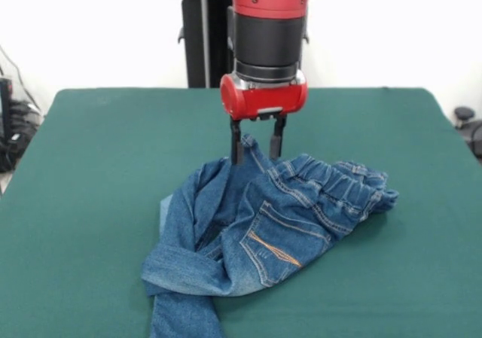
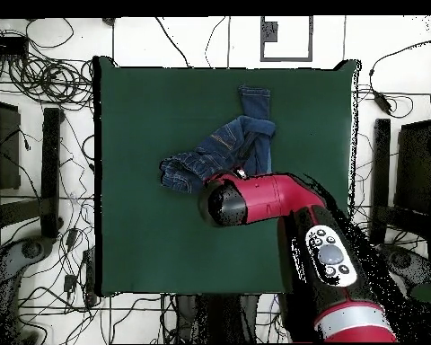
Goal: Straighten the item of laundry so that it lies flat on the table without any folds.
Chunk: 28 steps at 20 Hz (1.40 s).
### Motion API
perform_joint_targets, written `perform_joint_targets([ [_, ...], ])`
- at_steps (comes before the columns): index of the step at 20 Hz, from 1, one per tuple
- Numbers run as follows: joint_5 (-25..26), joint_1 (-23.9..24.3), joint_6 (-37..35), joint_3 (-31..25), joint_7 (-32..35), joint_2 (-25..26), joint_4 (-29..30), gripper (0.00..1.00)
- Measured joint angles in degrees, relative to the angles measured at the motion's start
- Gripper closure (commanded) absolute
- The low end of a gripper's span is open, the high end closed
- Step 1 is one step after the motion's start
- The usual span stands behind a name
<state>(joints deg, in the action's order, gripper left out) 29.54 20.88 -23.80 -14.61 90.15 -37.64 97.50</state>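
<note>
Surroundings of the table [image 2: 129, 260]. Overhead view: loose black cables [image 2: 48, 72] lie tangled on the pale floor [image 2: 192, 36] beyond the table's left edge, and more cables [image 2: 385, 81] run beyond its right edge. A dark-framed square panel [image 2: 286, 38] sits on the floor just above the table's top edge. Front view: a plain white wall [image 1: 90, 29] stands behind the table.
</note>
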Motion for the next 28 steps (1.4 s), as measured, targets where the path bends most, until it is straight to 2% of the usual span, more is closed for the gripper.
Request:
perform_joint_targets([
  [10,0.18,-0.73,-3.14,0.03,0.00,1.52,0.06,0.00],
  [19,0.15,-1.86,-9.58,0.52,0.00,1.69,0.04,0.00],
  [28,0.30,-2.18,-9.56,0.52,0.00,3.70,-0.32,0.00],
])
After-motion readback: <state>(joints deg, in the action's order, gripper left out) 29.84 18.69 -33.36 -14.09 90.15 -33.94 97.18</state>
